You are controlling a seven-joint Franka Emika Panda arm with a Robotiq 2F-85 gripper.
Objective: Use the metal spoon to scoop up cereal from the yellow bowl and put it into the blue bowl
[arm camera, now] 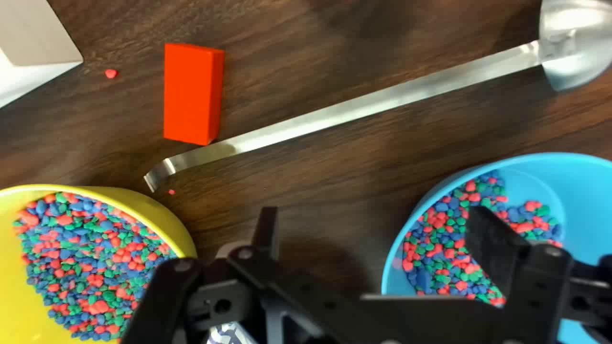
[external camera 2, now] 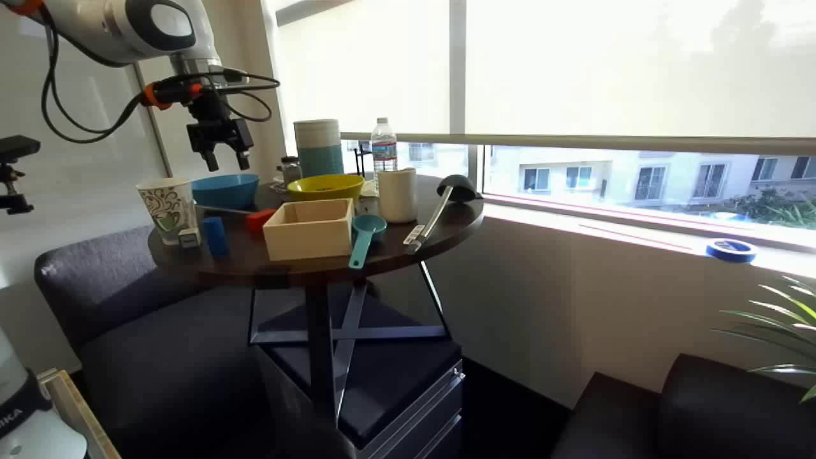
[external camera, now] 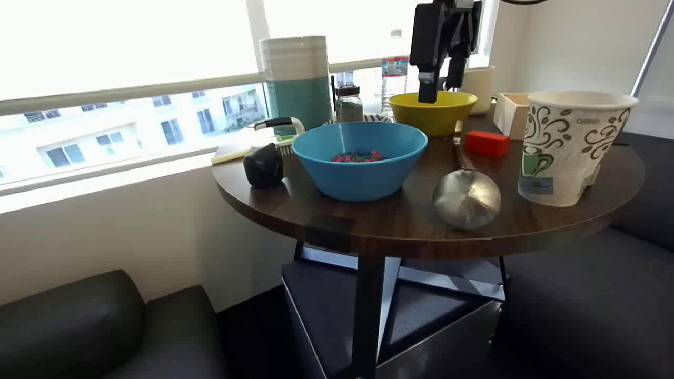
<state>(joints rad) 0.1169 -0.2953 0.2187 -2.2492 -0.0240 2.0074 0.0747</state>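
The fingers stand wide apart with nothing between them, above the worktop. The metal spoon lies below and ahead of them in the wrist view, its hooked end near the yellow bowl and a red block close beside its handle. It should be stiff, hard to damage, slippery along the smooth metal, and heaviest at the scoop. The bare stretch of handle past the red block seems the best hold, nearer the scoop for balance; the fingers probably need a turn to straddle it.
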